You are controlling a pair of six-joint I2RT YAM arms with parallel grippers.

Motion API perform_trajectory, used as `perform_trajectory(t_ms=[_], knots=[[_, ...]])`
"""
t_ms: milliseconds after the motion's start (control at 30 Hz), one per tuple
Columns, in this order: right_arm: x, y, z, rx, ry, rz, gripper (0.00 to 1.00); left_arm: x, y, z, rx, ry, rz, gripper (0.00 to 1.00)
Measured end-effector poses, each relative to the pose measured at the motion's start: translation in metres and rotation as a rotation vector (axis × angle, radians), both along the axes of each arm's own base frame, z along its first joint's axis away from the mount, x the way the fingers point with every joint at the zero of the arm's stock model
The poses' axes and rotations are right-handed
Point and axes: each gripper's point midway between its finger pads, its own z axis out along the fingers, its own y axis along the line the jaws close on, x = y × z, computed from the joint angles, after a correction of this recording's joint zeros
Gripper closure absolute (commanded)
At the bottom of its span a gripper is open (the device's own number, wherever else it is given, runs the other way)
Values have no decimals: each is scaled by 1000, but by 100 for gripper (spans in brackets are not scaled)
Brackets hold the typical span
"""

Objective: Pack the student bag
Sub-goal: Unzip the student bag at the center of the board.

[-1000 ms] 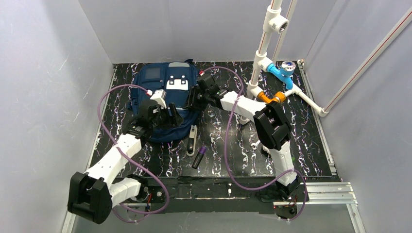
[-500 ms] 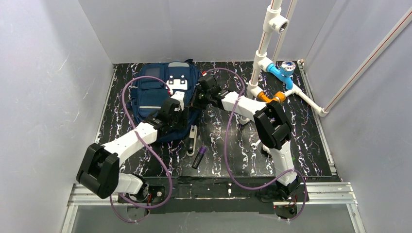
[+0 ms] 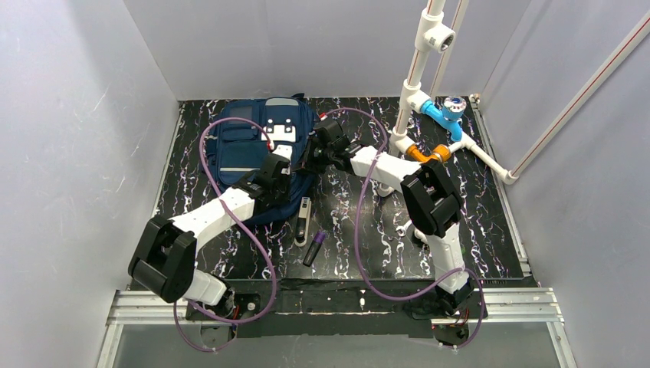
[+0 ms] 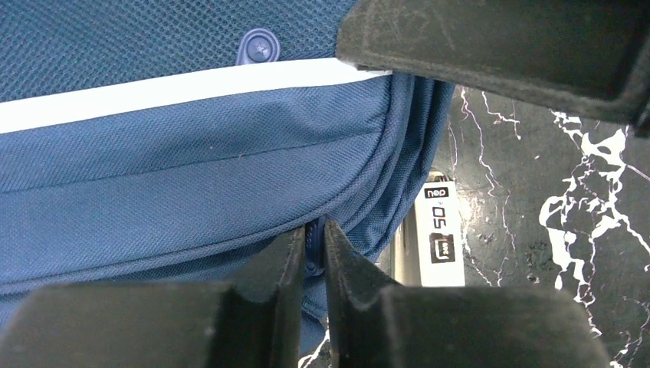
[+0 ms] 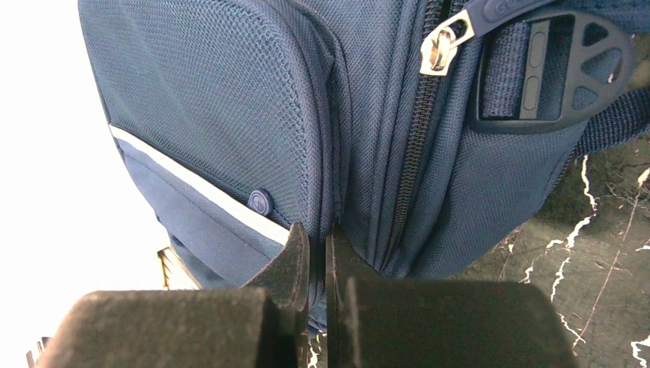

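The student bag (image 3: 249, 149) is a navy backpack lying flat at the back left of the table. My left gripper (image 3: 288, 184) is at the bag's near right edge. In the left wrist view its jaws (image 4: 313, 230) are shut on a small blue zip tab (image 4: 313, 257) that sticks out from the bag's seam (image 4: 192, 169). My right gripper (image 3: 308, 159) is at the bag's right side. In the right wrist view it (image 5: 316, 238) is shut, pinching a fold of fabric beside the mesh pocket (image 5: 215, 115). A metal zip pull (image 5: 438, 47) hangs further up.
A white labelled stapler lies just right of the bag's near corner and also shows in the left wrist view (image 4: 442, 230). A purple-capped marker (image 3: 314, 248) lies nearer me. White pipes with a blue valve (image 3: 447, 115) stand at the back right.
My left arm swung right across the bag to its near right edge and its jaws shut on the zip tab. The right jaws shut on the bag's fabric.
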Motion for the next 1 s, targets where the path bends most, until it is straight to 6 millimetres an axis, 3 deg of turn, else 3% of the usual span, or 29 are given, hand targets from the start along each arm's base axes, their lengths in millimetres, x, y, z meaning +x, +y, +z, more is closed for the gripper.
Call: perform_trajectory(t_ms=[33, 300, 433, 633, 767, 1000], knots=[[0, 0, 1, 0, -3, 0, 99, 0, 1, 0, 4, 1, 5, 100], [3, -9, 8, -14, -61, -21, 99, -4, 22, 8, 78, 12, 105, 100], [5, -12, 10, -30, -89, -18, 99, -10, 59, 16, 114, 19, 237, 100], [10, -19, 10, -48, -120, 14, 99, -20, 145, 19, 98, 50, 508, 100], [8, -17, 17, -47, -139, 61, 99, -9, 170, 18, 28, 57, 600, 100], [10, -11, 26, -38, -175, 149, 99, 31, 198, 9, -25, 128, 668, 100]])
